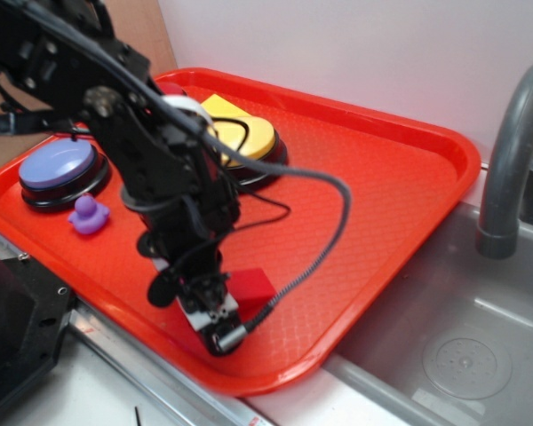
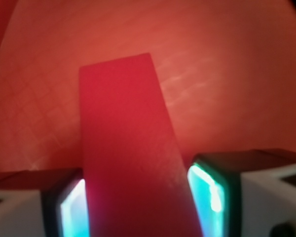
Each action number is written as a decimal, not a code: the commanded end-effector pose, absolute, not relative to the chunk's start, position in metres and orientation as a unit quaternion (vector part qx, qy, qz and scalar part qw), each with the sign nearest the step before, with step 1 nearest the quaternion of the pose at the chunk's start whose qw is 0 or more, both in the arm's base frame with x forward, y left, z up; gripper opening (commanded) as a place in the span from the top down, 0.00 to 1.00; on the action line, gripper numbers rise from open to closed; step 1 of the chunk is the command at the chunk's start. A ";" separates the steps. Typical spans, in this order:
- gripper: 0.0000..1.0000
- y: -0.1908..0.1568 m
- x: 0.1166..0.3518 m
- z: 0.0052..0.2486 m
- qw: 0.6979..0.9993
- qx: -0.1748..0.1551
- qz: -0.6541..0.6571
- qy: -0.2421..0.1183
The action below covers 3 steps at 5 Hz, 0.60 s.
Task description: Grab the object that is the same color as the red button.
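The red tray [image 1: 409, 169] holds a purple button [image 1: 60, 170], a yellow button [image 1: 249, 146] with a yellow block [image 1: 220, 107] just behind it, and a small purple duck [image 1: 89, 215]. The red button is mostly hidden behind the arm. Near the tray's front edge, the gripper [image 1: 215, 312] is low over the tray, its fingers [image 2: 212, 192] closed against both sides of the dark-red block [image 2: 130, 163]. A grey sink [image 1: 462, 355] sits beside the tray.

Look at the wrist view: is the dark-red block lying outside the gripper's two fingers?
No. The dark-red block sits between the gripper's two fingers, flanked on both sides.
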State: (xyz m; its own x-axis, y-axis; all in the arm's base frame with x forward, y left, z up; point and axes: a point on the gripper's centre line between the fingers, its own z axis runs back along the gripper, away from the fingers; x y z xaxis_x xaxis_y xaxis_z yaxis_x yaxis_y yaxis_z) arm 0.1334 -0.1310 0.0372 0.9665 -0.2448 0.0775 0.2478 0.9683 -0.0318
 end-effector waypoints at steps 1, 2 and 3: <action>1.00 -0.112 0.167 0.136 0.997 -0.014 -0.037 -0.063; 1.00 -0.091 0.167 0.158 0.999 -0.011 0.025 -0.039; 1.00 -0.064 0.145 0.178 0.995 -0.013 0.087 -0.053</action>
